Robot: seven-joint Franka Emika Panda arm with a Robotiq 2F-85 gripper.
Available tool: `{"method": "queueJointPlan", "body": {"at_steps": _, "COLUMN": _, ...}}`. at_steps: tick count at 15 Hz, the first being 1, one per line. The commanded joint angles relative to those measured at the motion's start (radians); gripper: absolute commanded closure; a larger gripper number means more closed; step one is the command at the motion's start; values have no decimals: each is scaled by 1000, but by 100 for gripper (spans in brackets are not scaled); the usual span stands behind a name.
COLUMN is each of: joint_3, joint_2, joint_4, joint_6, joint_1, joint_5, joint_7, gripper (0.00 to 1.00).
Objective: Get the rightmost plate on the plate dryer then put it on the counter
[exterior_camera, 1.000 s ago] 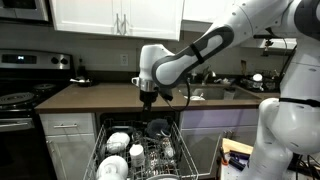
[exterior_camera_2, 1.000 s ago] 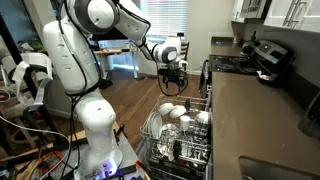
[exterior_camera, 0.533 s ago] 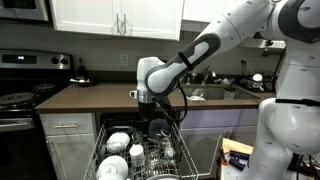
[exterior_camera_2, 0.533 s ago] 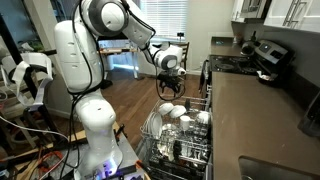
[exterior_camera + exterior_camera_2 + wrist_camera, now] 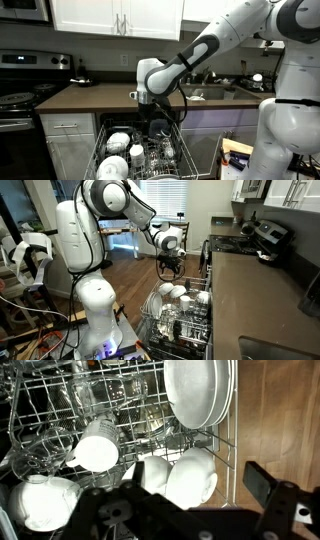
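Observation:
The plate dryer is a pulled-out grey wire rack, seen in both exterior views (image 5: 140, 158) (image 5: 185, 320). Upright white plates (image 5: 200, 395) stand at the top right of the wrist view. White bowls (image 5: 190, 475) and cups (image 5: 97, 452) lie below them. My gripper (image 5: 198, 480) is open and empty, hanging just above the rack over the bowls, below the plates in that view. It also shows in both exterior views (image 5: 148, 100) (image 5: 172, 270). The dark brown counter (image 5: 90, 95) (image 5: 250, 300) runs behind and beside the rack.
A black stove (image 5: 15, 100) (image 5: 240, 242) stands at one end of the counter. A sink area with small items (image 5: 225, 90) lies at the other end. White cabinets (image 5: 115, 18) hang above. Wooden floor (image 5: 280, 420) borders the rack.
The gripper came down closer to the rack a second ago and has held almost still over the last half second. Nothing in the rack has moved.

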Motion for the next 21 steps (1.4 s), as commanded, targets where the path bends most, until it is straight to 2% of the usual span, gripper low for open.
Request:
{"method": "queueJointPlan", "body": {"at_steps": 1, "joint_3": 7, "joint_2": 52, "joint_4": 20, "joint_6": 12, "joint_1": -20, "joint_5": 12, "joint_7": -32, "gripper": 0}}
{"method": "queueJointPlan", "body": {"at_steps": 6, "joint_3": 19, "joint_2": 185, "joint_4": 57, "joint_6": 78, "joint_1": -48, "joint_5": 32, "joint_7": -124, "gripper": 0}}
{"method": "queueJointPlan", "body": {"at_steps": 11, "joint_3": 70, "joint_2": 336, "joint_4": 140, "joint_6": 123, "joint_1": -99, "joint_5": 34, "joint_7": -216, "gripper": 0}}
{"method": "queueJointPlan", "body": {"at_steps": 14, "joint_3": 111, "joint_2": 401, "joint_4": 196, "joint_6": 79, "joint_1": -131, "joint_5": 46, "joint_7": -225, "gripper": 0}}
{"method": "queueJointPlan", "body": {"at_steps": 21, "joint_3": 140, "joint_2": 444, "joint_4": 190, "joint_6": 108, "joint_1": -99, "joint_5": 3, "joint_7": -118, "gripper": 0}}
